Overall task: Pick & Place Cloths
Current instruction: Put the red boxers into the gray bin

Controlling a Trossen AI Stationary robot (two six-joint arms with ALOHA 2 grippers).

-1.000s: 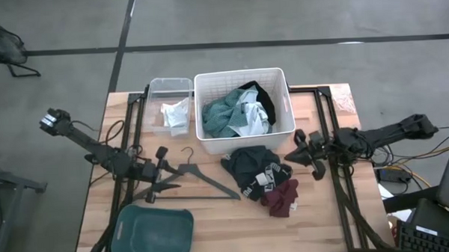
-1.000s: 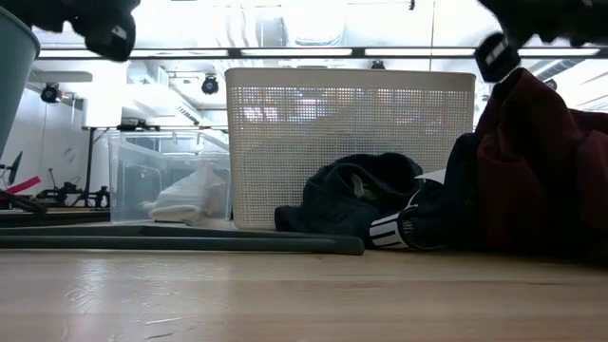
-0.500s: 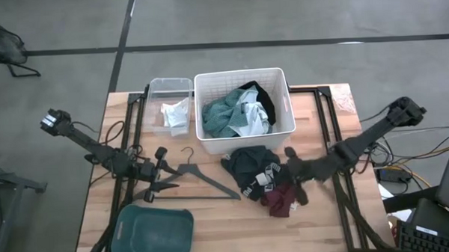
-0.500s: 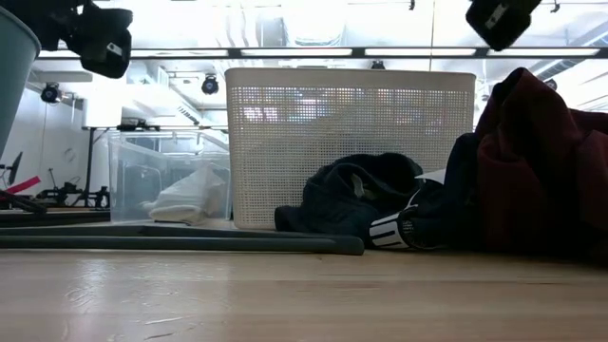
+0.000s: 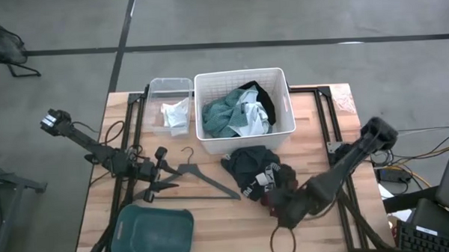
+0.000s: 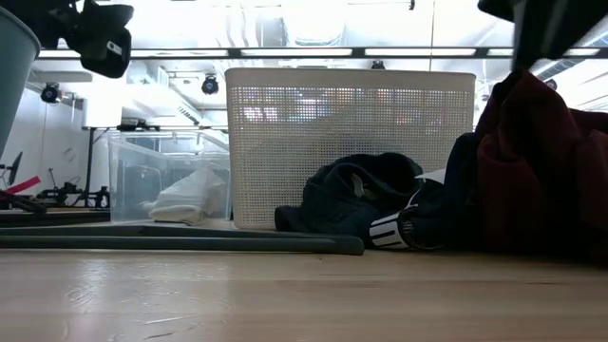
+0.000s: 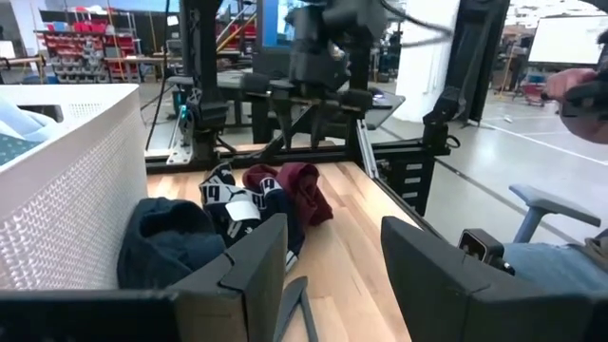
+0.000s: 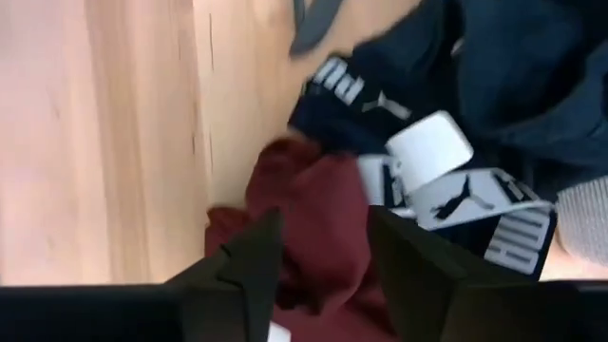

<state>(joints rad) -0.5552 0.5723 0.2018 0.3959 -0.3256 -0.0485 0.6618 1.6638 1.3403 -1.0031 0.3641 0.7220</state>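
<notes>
High view, from the left: the left gripper (image 5: 160, 172) hangs over the black hanger (image 5: 200, 179) where it was a second ago, fingers parted, with the teal tub (image 5: 153, 233) at the near edge. Behind it, the clear bin (image 5: 168, 87) holds a white-grey cloth (image 5: 175, 113), and the white basket (image 5: 201, 104) keeps the teal-green cloth (image 5: 222, 115). In front of the basket lies the black cloth (image 5: 248, 166) with white print. Farther right, the right gripper (image 5: 282, 202) has swung in from the table's right side and now sits directly over the maroon cloth (image 8: 304, 218), fingers spread apart and empty.
</notes>
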